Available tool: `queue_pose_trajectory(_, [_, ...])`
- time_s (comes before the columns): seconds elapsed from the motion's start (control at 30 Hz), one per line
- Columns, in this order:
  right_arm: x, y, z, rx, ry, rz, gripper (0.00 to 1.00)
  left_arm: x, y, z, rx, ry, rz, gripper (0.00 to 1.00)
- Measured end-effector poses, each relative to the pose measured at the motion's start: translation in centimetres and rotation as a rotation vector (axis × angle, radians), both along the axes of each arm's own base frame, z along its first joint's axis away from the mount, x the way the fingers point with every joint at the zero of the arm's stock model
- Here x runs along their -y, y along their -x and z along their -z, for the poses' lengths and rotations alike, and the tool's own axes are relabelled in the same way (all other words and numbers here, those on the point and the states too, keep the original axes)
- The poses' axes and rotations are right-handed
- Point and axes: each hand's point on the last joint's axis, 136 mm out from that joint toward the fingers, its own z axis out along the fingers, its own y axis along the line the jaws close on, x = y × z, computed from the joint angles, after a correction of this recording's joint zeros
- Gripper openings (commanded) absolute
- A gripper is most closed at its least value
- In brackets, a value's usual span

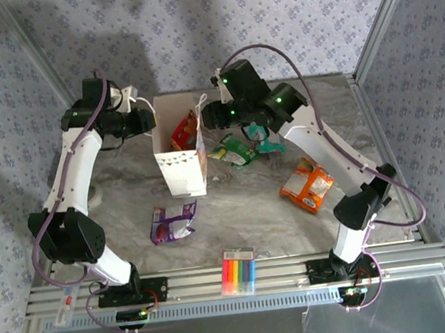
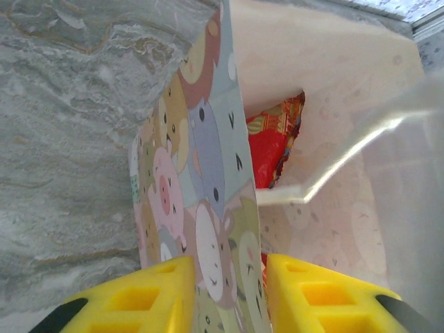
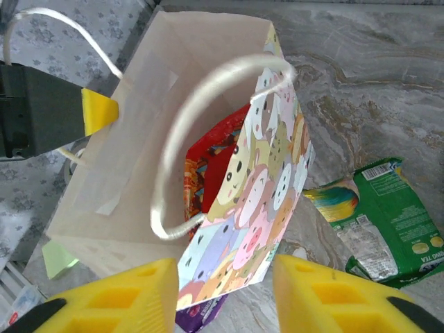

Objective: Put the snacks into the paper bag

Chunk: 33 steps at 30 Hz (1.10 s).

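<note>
- Paper bag (image 1: 181, 169) stands upright on the surface (image 1: 252, 219), mouth up — red packet (image 3: 216, 166) on end inside.
- Left gripper (image 2: 231, 270) straddles one wall; can't tell whether its jaws pinch.
- Right gripper (image 3: 225, 274) — jaws spread astride the opposite wall.

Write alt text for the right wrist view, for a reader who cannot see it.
An open white paper bag, seen from above, holds a red snack packet; its cartoon-animal side sits between the right gripper's spread yellow fingers. A green packet lies on the marble table to the right of the bag.
</note>
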Motion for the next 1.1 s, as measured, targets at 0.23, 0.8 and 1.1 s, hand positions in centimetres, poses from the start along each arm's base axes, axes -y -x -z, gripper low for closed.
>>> queue_pose_trajectory(0.23, [1.0,2.2,-1.0,0.023,-0.045,-0.039,0.52,-0.3,1.4,-1.1,0.011,-0.017,-0.002,0.35])
queue_pose_trajectory(0.8, [1.3,11.1,7.5,-0.058,-0.087,-0.309,0.64,0.6,3.6,1.5,-0.064,-0.102,0.016,0.4])
queue_pose_trajectory(1.1, [1.2,13.2,17.2,-0.225,-0.084,-0.261,0.72,0.2,4.9,1.3,-0.06,-0.113,-0.025,0.4])
